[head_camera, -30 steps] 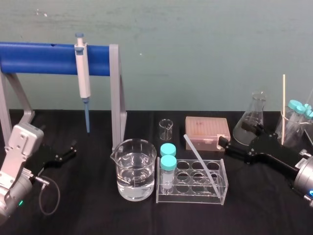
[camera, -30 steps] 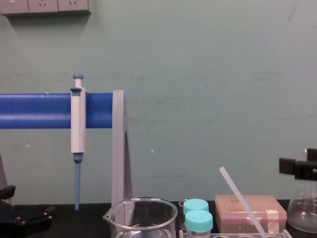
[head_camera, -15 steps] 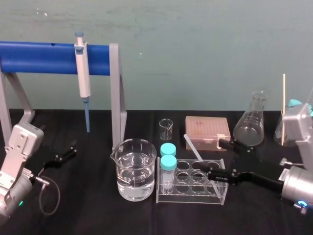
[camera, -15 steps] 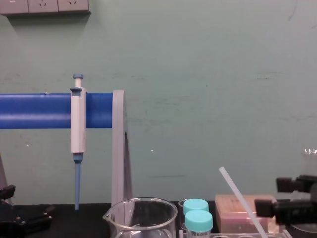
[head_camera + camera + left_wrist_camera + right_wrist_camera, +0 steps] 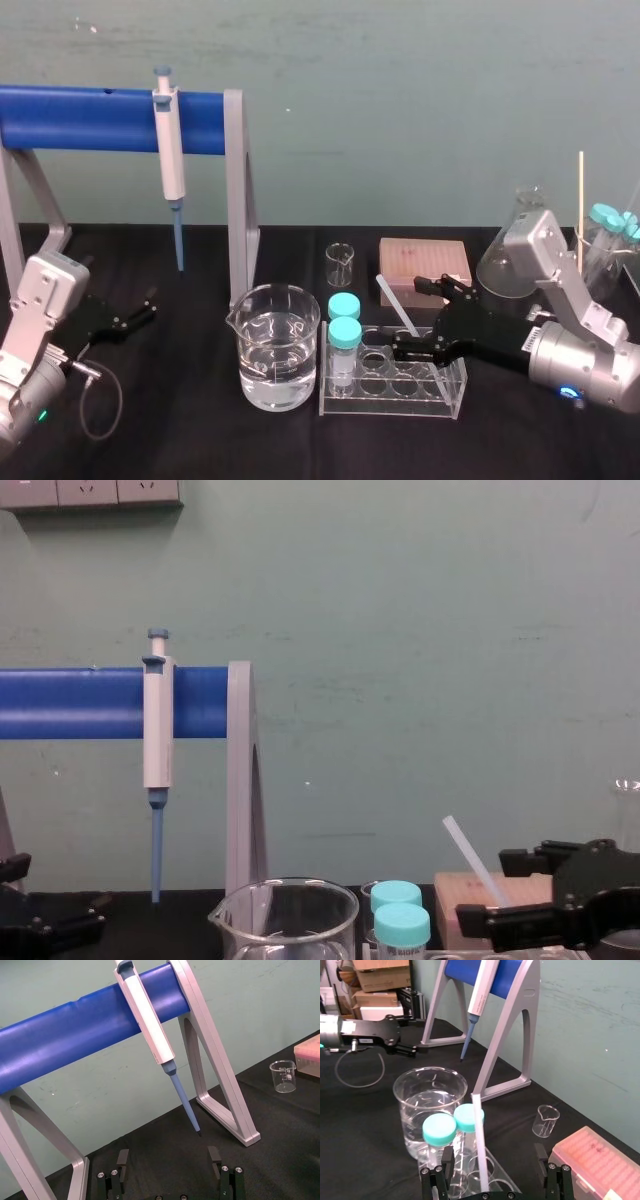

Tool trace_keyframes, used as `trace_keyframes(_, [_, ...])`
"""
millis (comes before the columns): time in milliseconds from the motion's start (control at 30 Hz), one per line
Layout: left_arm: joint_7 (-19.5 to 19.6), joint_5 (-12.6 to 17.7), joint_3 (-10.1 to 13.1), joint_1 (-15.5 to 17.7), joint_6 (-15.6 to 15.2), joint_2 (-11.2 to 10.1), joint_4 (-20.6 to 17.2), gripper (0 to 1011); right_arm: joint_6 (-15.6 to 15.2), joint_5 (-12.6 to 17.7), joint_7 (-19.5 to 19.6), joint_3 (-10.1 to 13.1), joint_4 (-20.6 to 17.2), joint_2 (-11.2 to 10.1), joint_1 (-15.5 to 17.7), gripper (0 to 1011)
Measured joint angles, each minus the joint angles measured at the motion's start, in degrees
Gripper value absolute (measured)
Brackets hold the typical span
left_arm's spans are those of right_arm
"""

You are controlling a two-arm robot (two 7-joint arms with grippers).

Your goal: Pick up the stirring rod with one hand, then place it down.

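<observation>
The stirring rod [image 5: 394, 299] is a thin translucent white stick leaning in the clear tube rack [image 5: 445, 393], its top tilted toward the back left. My right gripper [image 5: 410, 318] hovers over the rack, open, one finger on each side of the rod and neither touching it. In the right wrist view the rod [image 5: 479, 1140] rises between the spread fingers of the right gripper [image 5: 492, 1160]. The chest view shows the rod [image 5: 468, 853] passing by the right gripper [image 5: 483, 887]. My left gripper [image 5: 140, 308] rests open at the far left, seen too as left gripper [image 5: 168, 1157].
A beaker of water [image 5: 278, 345] and two teal-capped tubes [image 5: 344, 320] stand left of the rod. A pipette [image 5: 168, 140] hangs on the blue stand [image 5: 90, 118]. Behind are a small beaker [image 5: 339, 262], a pink tip box [image 5: 424, 262] and a flask [image 5: 508, 262].
My right gripper has swung left from beside the flask to over the rack, so its open fingers now straddle the rod. The left arm and the rod have not moved.
</observation>
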State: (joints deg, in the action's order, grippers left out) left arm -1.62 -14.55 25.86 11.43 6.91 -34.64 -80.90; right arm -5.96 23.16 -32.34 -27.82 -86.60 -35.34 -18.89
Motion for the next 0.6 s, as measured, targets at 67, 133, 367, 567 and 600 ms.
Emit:
trace_keyframes(67, [0.00, 0.00, 0.00, 0.00, 0.00, 0.00, 0.00, 1000, 0.16, -0.74, 0.27, -0.22, 1.02, 0.96, -0.70, 1000])
trace_keyframes(133, [0.00, 0.00, 0.00, 0.00, 0.00, 0.00, 0.00, 1000, 0.40, -1.30, 0.69, -0.26, 1.86, 1.86, -1.16, 1000])
trace_keyframes(367, [0.00, 0.00, 0.00, 0.00, 0.00, 0.00, 0.00, 1000, 0.57, -2.52, 1.35, -0.15, 3.66, 3.72, -2.00, 1000])
trace_keyframes(567, [0.00, 0.00, 0.00, 0.00, 0.00, 0.00, 0.00, 1000, 0.34, -3.54, 1.50, -0.25, 4.51, 4.72, -2.48, 1000])
trace_keyframes(600, [0.00, 0.00, 0.00, 0.00, 0.00, 0.00, 0.00, 1000, 0.33, -3.55, 1.52, -0.25, 4.52, 4.73, -2.48, 1000])
